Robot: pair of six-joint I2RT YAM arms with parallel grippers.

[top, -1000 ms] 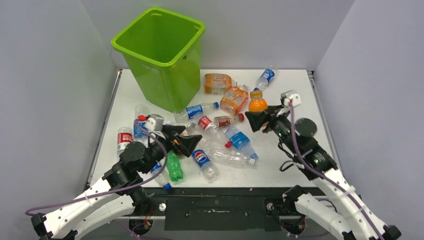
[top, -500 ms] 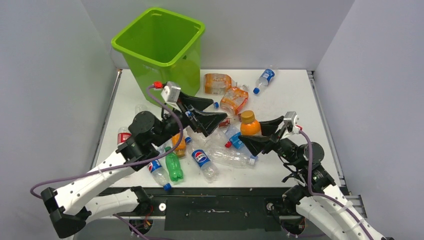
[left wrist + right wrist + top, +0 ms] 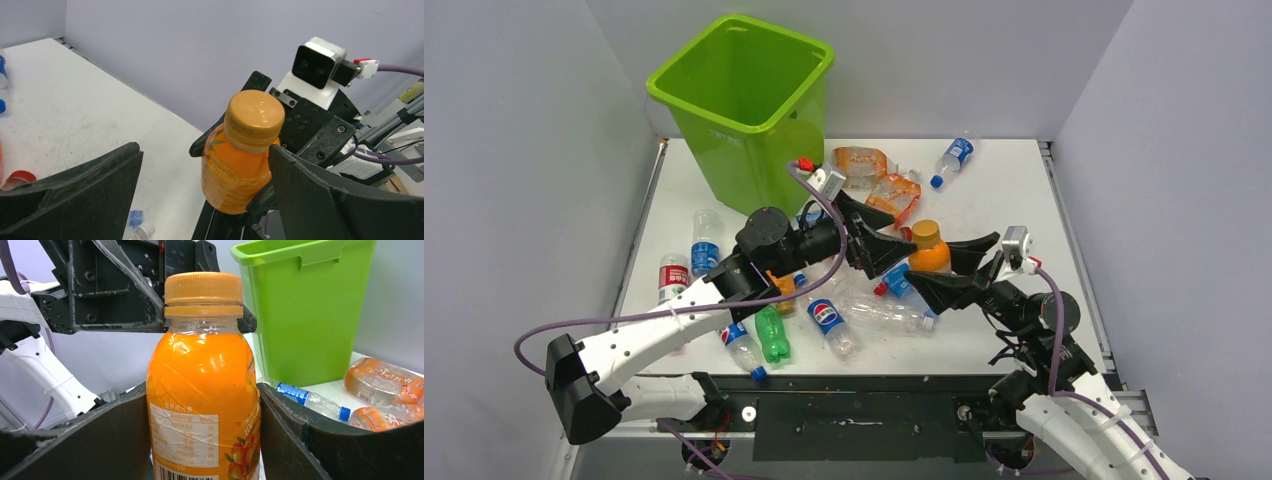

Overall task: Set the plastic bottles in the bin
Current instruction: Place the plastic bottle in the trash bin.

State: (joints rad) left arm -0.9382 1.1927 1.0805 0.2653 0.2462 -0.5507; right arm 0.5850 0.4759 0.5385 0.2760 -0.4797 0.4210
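The right gripper (image 3: 932, 262) is clamped on an orange bottle (image 3: 929, 250) w/ an orange cap, holding it upright above the table (image 3: 1014, 190), a bit right of centre. In the right wrist view both fingers press the bottle's sides at label height.

The left gripper (image 3: 900, 232) faces that bottle from the left, jaws wide apart. In the left wrist view the bottle stands between the two black fingers, close to the right-hand one (whether it touches can't be told).

The bin (image 3: 744, 100) stands upright at the far left of the table, mouth open, well apart from the held bottle.

Other plastic bottles (image 3: 884, 312) lie loose on the table:
- A flattened orange bottle (image 3: 859, 165) lies just right of the bin.
- A blue-label bottle (image 3: 952, 157) is near the far edge.
- A green bottle (image 3: 772, 335) and a Pepsi bottle (image 3: 828, 318) are side by side near the front edge.
- A red-label bottle (image 3: 671, 278) is by the left edge, beside the left arm.
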